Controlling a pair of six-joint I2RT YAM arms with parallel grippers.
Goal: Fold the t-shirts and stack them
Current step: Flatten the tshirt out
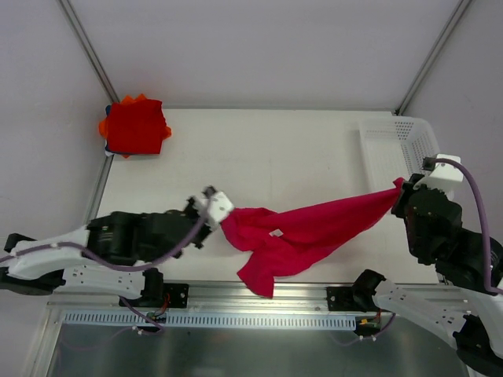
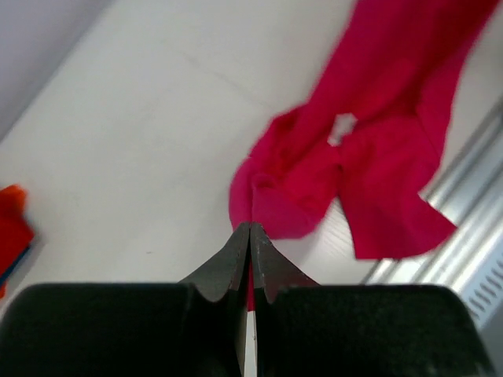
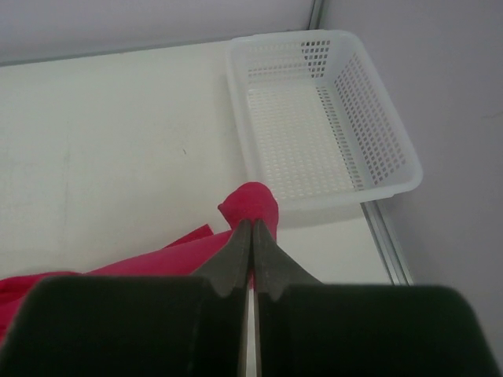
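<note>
A crimson-pink t-shirt (image 1: 306, 232) hangs stretched between both arms above the table's near half, its middle sagging toward the front edge. My left gripper (image 1: 222, 222) is shut on the shirt's left end; cloth (image 2: 314, 169) bunches just past the closed fingertips (image 2: 249, 229). At the shirt's right end my right gripper (image 1: 399, 191) is shut, and a fold of fabric (image 3: 250, 206) pokes out beyond its tips (image 3: 251, 228). A stack of folded t-shirts (image 1: 135, 127), bright red on top with orange and blue edges showing, lies at the far left corner.
A white perforated basket (image 1: 397, 145) stands at the far right, with nothing in it in the right wrist view (image 3: 314, 126). A metal rail (image 1: 236, 294) runs along the table's near edge, under the shirt's hanging tail.
</note>
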